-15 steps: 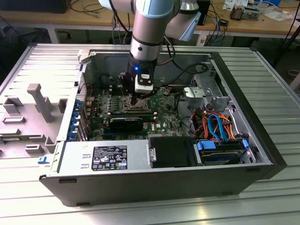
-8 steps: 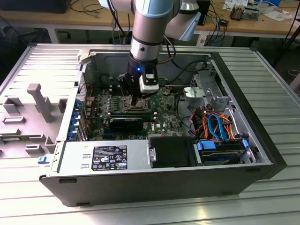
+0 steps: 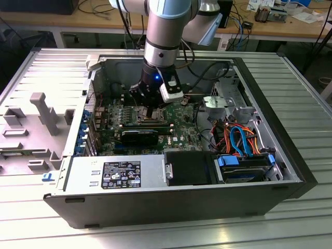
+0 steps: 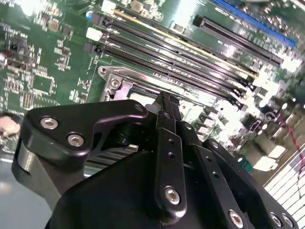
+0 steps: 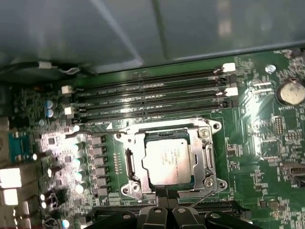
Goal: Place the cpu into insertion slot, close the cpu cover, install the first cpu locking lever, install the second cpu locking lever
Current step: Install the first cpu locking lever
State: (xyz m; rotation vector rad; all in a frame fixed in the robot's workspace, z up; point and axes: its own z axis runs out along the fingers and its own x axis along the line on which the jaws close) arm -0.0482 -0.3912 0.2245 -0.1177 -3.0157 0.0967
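Black fingertips (image 5: 167,210) of our gripper (image 5: 167,204), pressed together with nothing between them, hover at the near edge of the insertion slot (image 5: 135,188), where the cpu (image 5: 167,161) sits seated with the cpu cover (image 5: 206,157) framing it, so we judge the locking levers are the step in hand.

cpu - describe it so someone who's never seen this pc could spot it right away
Look inside the open computer case at the green motherboard. Just beside the four long black memory slots sits a shiny metal socket frame, with the gripper close at its edge. The cpu is the flat, dull silvery square within that frame, the only plain metal plate among dark slots and tiny components.
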